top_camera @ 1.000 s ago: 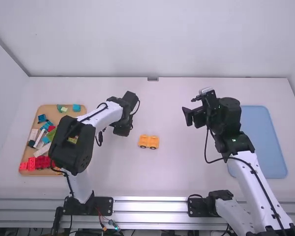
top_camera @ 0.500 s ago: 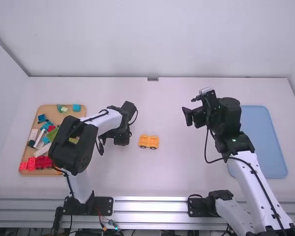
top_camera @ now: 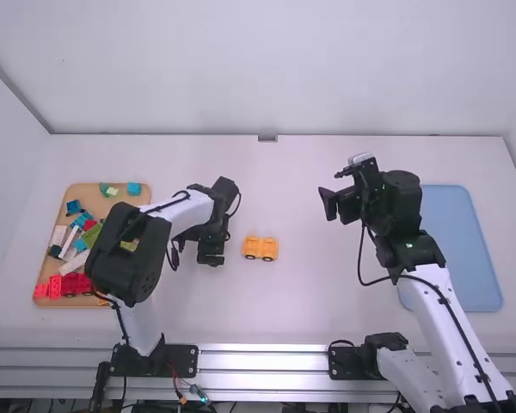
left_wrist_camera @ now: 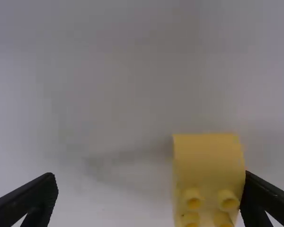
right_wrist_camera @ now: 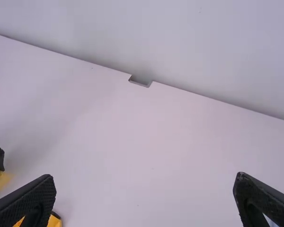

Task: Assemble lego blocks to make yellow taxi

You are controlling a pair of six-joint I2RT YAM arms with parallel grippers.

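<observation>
The orange wheeled base [top_camera: 260, 249] stands on the white table [top_camera: 301, 314], and everything else is placed by it. Just to its left is the left gripper [top_camera: 211, 260], low down, its pincer spread wide. A yellow block [left_wrist_camera: 208, 170] with studs sits between those two fingers, also left of the base; it is right up against one finger, with a broad gap to the other, so it isn't gripped. Whether the block rests on the table, I can't tell.

The right gripper [top_camera: 334, 189] is to the right of the base and farther from the robot's side of the table, its pincer wide with nothing in it. Well to the left of the base is a tan tray [top_camera: 82, 191] of mixed blocks, red, white, blue and green; well to its right lies a blue tray [top_camera: 457, 249]
</observation>
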